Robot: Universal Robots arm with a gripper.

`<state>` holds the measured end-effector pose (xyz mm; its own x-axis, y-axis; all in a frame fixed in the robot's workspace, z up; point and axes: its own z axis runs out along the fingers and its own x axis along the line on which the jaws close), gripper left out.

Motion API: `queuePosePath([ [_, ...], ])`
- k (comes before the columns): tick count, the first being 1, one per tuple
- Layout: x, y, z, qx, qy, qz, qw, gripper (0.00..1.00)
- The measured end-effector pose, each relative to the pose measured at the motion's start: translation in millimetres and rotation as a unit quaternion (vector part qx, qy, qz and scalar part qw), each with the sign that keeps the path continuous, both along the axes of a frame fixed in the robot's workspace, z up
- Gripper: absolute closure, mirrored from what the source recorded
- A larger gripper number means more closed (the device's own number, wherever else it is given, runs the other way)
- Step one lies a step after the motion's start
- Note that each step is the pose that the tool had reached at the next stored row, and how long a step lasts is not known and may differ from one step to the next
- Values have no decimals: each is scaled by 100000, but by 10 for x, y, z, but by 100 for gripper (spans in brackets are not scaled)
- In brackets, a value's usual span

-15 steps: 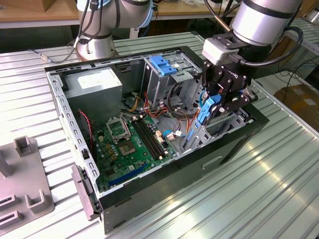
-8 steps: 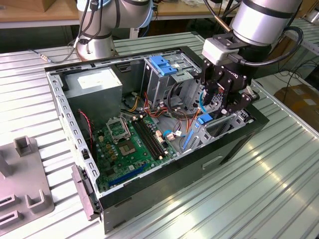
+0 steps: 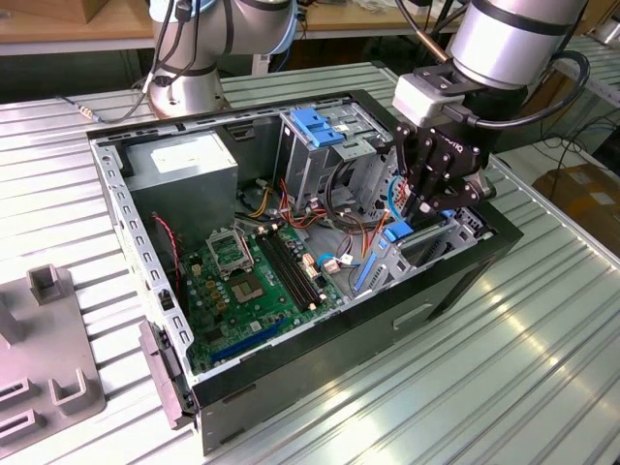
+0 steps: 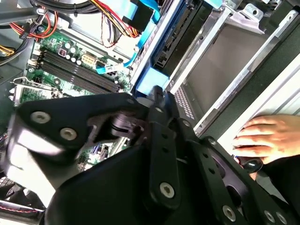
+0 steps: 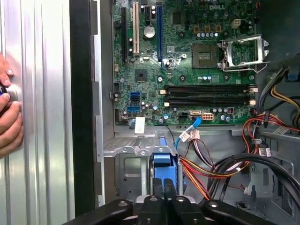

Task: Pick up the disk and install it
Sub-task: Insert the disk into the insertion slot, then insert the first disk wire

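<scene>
The disk stands on edge in the metal bay (image 3: 455,237) at the exterior view's right end of the open computer case (image 3: 291,358). Its blue side rail (image 3: 373,266) shows below my black gripper (image 3: 418,208). In the first wrist view the blue rail (image 5: 164,166) runs up between my two fingertips, and my gripper (image 5: 164,199) is closing on it. In the second wrist view the gripper (image 4: 157,93) reaches the same blue piece (image 4: 146,84); the disk's grey face is hidden.
A green motherboard (image 3: 257,281) lies in the case floor, with coloured cables (image 5: 211,164) beside the bay. A grey power-supply box (image 3: 184,160) and a blue-topped cage (image 3: 320,126) stand at the back. A person's hand (image 5: 7,122) rests on the ribbed table (image 3: 542,368). A grey fixture (image 3: 48,387) sits on the exterior view's left.
</scene>
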<state>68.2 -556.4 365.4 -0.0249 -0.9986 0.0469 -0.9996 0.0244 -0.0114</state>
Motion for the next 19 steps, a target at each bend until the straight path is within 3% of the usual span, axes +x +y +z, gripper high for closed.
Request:
queuePosePath([
  [19, 0, 0, 0, -652, 1, 1, 99998, 89],
])
